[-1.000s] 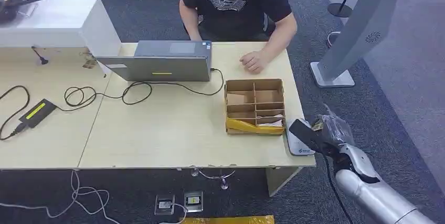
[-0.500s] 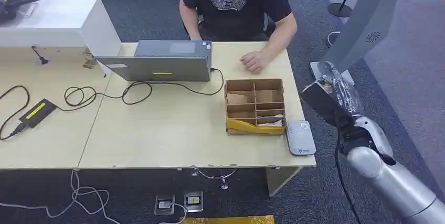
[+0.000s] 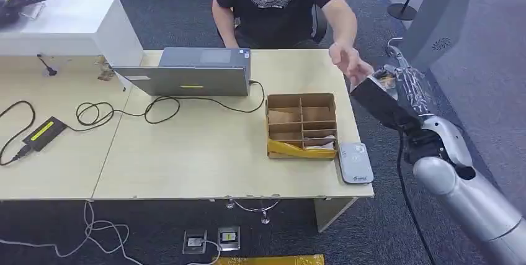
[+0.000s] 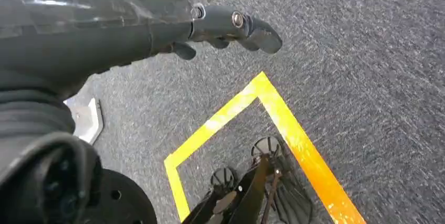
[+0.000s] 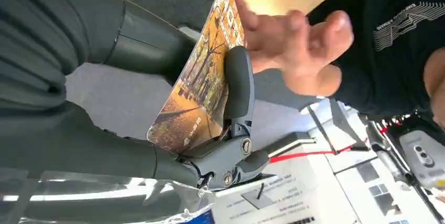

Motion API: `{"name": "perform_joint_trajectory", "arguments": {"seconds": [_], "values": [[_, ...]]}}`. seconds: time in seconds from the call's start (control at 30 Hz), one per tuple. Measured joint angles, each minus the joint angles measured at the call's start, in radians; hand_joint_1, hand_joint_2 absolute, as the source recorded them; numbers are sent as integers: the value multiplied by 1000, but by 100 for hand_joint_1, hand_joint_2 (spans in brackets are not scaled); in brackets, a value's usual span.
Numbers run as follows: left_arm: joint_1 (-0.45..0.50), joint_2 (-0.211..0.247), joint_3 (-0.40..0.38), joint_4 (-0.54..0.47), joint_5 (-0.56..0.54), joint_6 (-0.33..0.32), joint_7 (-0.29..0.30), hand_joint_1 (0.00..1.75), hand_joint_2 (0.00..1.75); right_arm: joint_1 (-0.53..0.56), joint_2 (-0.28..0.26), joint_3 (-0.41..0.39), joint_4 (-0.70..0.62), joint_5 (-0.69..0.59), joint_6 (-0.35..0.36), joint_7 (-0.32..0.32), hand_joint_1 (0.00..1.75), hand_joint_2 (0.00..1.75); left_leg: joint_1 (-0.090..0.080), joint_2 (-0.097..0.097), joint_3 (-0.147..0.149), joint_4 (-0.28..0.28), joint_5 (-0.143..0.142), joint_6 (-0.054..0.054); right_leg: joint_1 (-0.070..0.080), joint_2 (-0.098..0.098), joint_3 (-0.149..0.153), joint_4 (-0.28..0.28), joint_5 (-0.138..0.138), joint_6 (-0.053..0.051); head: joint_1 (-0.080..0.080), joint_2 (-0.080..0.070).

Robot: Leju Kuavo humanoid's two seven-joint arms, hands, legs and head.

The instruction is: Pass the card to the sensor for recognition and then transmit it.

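Our right hand [image 3: 403, 94] grips the card [image 5: 202, 85], pinching it between a thick grey thumb and dark fingers, and we hold it raised off the right edge of the table, beside the far corner. Our left hand [image 4: 220, 24] hangs over speckled grey carpet crossed by a yellow tape corner, its dark fingers loosely curled with nothing in them. Up close, the card is a thin, glossy rectangle printed with an autumn scene in orange and gold, a path running under trees, with small pale lettering near one corner; clear crinkled plastic wraps our wrist. Just below our arm, the sensor [image 3: 355, 162] lies flat at the table's near right corner, a pale rounded slab with smooth plastic sheen. Beside it sits a shallow cardboard box [image 3: 301, 125] split into compartments, with a yellow packet along its front. Further off, the pale wood-grain table [image 3: 186, 153] carries a grey laptop [image 3: 192, 72] and looping black cables. Compared with a second ago, we have lifted the card from just over the sensor up and away from it, and the person's hand [image 3: 348, 63], which rested on the table, now reaches out to the card's edge.
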Motion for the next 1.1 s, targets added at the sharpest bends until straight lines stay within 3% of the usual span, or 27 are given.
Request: {"name": "perform_joint_trajectory", "arguments": {"seconds": [0.3, 0.67, 0.7, 0.73, 0.77, 1.1], "values": [[-6, -2, -4, 0, -14, 2, 11, 0, 0, -18, 29, 52, 63, 89, -22, 19, 175, 175, 0, 0, -1, 0, 0, 0, 0, 0, -1, 0, 0, 0, 0, 0], [-8, -2, -4, 0, -14, 3, 15, 0, 0, -32, 48, 91, 118, 106, -26, 19, 175, 175, 0, -1, -2, 0, 0, 0, 0, -1, -1, 0, 0, 0, 0, 0], [-8, -2, -4, 0, -14, 4, 15, 0, 0, -32, 50, 91, 122, 110, -26, 19, 150, 175, 0, -1, -2, 0, 0, 0, 0, -1, -2, 0, 0, 0, 0, 0], [-8, -2, -4, 0, -14, 5, 15, 0, 0, -33, 53, 91, 127, 116, -27, 19, 38, 175, 0, -1, -2, 0, 0, 0, 0, 0, -2, 0, 0, 0, 0, 0], [-8, -2, -4, 0, -15, 6, 15, 0, 0, -35, 55, 92, 133, 123, -28, 18, 0, 175, 0, -1, -2, 0, 0, 0, 0, 0, -2, 0, 0, 0, 0, 0], [-9, -2, -4, 0, -18, 10, 15, 0, 0, -36, 76, 109, 193, 195, -52, 23, 0, 175, 0, -1, -2, 0, 0, 0, 0, 0, -2, 0, 0, 0, 0, 0]]}}
